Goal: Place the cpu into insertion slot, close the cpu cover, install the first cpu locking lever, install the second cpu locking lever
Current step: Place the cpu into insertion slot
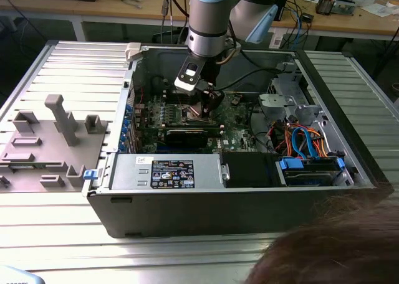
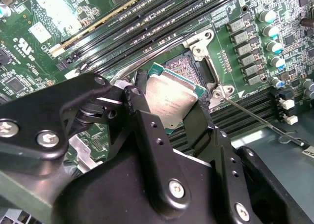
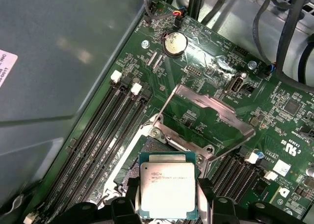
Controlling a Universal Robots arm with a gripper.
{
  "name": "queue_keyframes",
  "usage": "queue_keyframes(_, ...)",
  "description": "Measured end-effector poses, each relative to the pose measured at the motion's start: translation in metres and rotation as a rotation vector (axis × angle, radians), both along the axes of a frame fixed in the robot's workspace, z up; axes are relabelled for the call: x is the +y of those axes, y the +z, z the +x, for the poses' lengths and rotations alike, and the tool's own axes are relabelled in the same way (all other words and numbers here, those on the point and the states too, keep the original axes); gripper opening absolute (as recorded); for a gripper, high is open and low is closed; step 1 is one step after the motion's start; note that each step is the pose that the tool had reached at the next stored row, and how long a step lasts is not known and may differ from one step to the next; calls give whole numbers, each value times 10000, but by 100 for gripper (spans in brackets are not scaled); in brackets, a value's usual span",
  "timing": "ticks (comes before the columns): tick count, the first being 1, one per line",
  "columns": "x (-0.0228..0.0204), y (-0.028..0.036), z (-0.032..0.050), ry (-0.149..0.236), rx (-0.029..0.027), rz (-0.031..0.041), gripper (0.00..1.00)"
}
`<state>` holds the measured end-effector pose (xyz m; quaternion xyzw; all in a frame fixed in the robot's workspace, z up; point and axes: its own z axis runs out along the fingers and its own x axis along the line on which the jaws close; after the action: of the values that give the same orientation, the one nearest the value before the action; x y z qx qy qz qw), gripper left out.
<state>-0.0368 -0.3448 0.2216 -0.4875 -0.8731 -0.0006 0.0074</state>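
Starting at the exterior view's left, a grey moulded fixture tray [image 1: 50, 141] lay on the slatted metal table [image 1: 62, 234], just beside the open computer case [image 1: 187, 218]. Inside the case's near wall sat a silver power supply [image 1: 124, 172]. Toward the middle, the robot arm [image 1: 209, 22] reached down into the case over the green motherboard [image 1: 237, 125]. Further toward the exterior view's right, orange and blue cables [image 1: 299, 141] ran through the drive bay, and a person's hair [image 1: 330, 246] filled the near corner.

In the second wrist view, the gripper [image 2: 167, 106] was clamped on the cpu [image 2: 169, 103], with one of the black fingers [image 2: 142, 116] against each of two opposite edges. The chip was tilted, metal top facing the camera, and partly overlapped the socket [image 2: 184, 67], whose pin field showed bare beside it. Whether the chip touched the socket could not be told. A thin wire locking lever [image 2: 260, 121] stuck out from the socket frame across the neighbouring memory slots [image 2: 162, 17], unlatched.

In the first wrist view, the cpu [image 3: 168, 189] hung between the fingers [image 3: 206, 199] at the socket's [image 3: 135, 167] edge. The cpu cover [image 3: 216, 111] was swung open from the opposite edge, with green board showing through its window. A coin battery [image 3: 172, 43] sat beyond the cover.
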Motion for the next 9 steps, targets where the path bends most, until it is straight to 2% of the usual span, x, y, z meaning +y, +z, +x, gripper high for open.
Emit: queue_keyframes(9, 0, 0, 0, -276, 0, 0, 54)
